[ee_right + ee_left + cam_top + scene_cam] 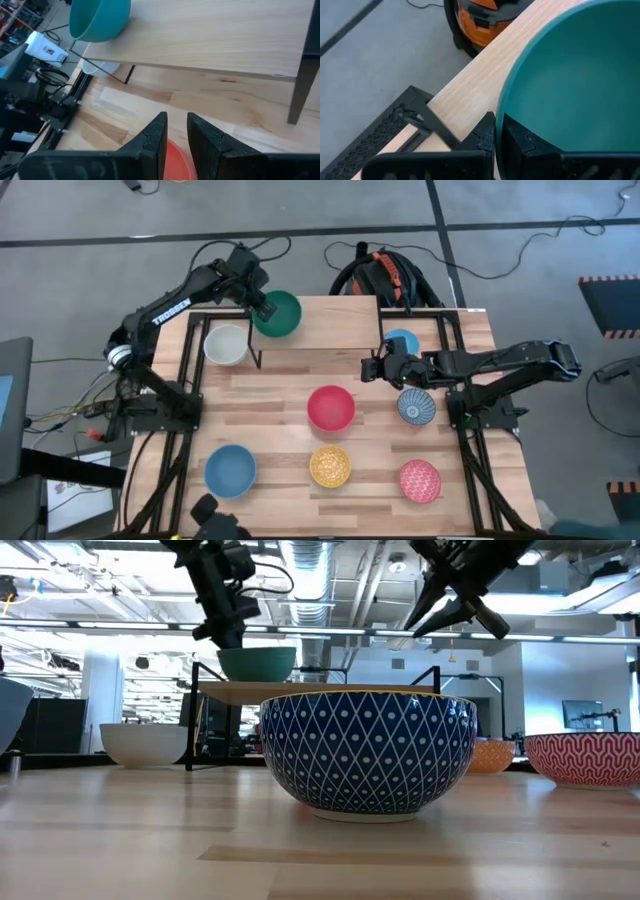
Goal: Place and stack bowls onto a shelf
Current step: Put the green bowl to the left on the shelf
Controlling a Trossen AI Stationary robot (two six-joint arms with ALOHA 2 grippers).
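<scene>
White capital lettering along the dark upper link of the left arm (172, 310), a short way back from its fingers, seems to read "TROSSEN" in the high view, though the letters are small. A small white box (44, 48) beyond the right arm's fingers, off the tabletop's edge, carries a red mark with lettering too fine to read. No other text is legible.

Overhead, table-level, wrist views share green bowl (278, 314).
</scene>
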